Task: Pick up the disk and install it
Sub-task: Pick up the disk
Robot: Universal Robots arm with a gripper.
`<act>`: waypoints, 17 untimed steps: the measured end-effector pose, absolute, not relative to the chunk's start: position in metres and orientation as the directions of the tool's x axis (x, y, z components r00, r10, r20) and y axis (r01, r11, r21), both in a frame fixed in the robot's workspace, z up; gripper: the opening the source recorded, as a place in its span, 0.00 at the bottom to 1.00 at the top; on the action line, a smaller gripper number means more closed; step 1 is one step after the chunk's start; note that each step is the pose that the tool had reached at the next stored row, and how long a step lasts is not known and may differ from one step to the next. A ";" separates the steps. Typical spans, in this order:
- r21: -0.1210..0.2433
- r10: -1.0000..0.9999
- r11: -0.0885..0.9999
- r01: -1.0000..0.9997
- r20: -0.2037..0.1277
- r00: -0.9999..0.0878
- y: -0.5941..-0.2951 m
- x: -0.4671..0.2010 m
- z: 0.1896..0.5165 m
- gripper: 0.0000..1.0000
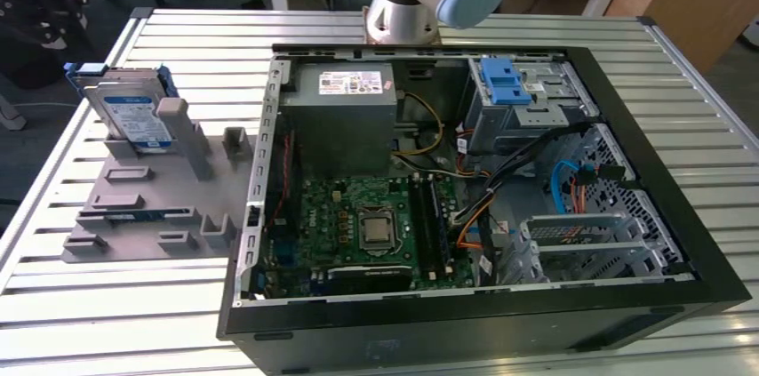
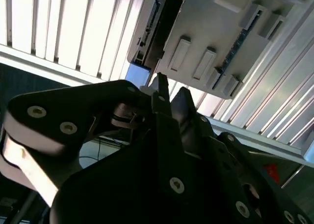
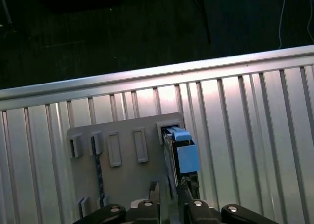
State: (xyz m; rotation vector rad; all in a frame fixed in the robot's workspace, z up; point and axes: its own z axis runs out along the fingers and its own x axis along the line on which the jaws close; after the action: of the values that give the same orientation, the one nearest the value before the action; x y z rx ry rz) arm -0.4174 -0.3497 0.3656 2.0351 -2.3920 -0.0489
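Bench: slatted metal table (image 1: 95,305). Exterior view, left to right: the disk (image 1: 128,114) is standing on edge in the grey holder (image 1: 142,189), its white label with a blue band facing out, print unreadable. The open computer case (image 1: 475,323) is lying to the exterior view's right of the holder. Both wrist views are adding the gripper (image 3: 169,190), hovering close to the disk in the holder, fingers slightly parted, gripping nothing.

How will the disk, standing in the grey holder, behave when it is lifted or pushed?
The disk is probably rigid: a metal body in blue rails. It stands on edge in the grey holder, so a sideways push might tip it. Its smooth faces may be slippery.
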 end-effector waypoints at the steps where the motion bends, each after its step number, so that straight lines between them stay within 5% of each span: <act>1: 0.024 -0.987 0.159 -0.987 -0.020 -0.160 -0.349 -0.419 0.365 0.29; 7: 0.024 -0.995 0.096 -0.995 -0.020 -0.097 -0.348 -0.422 0.358 0.47; 10: 0.024 -0.998 0.064 -0.998 -0.020 -0.064 -0.347 -0.422 0.356 0.65; 17: 0.024 -0.998 0.051 -0.998 -0.021 -0.052 -0.342 -0.423 0.348 0.65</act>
State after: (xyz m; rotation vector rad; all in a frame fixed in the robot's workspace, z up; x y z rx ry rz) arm -0.4231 -0.3423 0.3477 2.1622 -2.2765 -0.0498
